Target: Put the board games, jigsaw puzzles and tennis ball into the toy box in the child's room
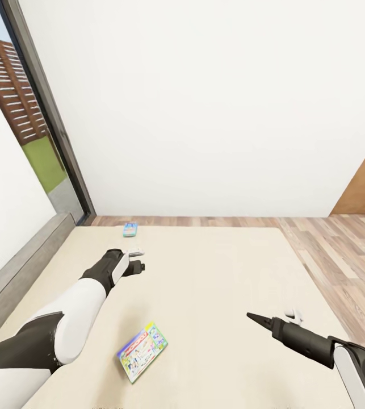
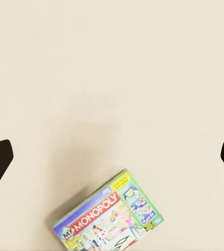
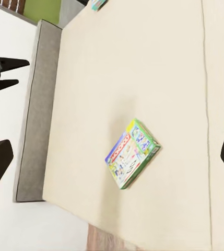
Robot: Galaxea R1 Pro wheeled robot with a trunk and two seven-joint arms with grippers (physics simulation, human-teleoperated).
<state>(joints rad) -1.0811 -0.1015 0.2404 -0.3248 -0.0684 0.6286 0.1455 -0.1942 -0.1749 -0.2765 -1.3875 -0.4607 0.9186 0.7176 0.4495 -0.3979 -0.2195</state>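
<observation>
The Monopoly box (image 1: 142, 351) lies flat on the bed (image 1: 216, 267), printed face up and skewed to the bed's edges, at the near part of the mattress. It looks like a stiff, light cardboard box with a slick printed lid; lying flush on a soft surface it offers little edge, so I judge the best hold is across its short width, fingers pressing into the mattress at the two long sides. The smaller blue game box (image 1: 130, 229) rests at the bed's far edge, well apart from the Monopoly box. The left claw (image 1: 137, 259) hangs above the mattress between the two boxes, fingers apart and empty. The right claw (image 1: 254, 318) hovers beside the Monopoly box, also spread and empty.
</observation>
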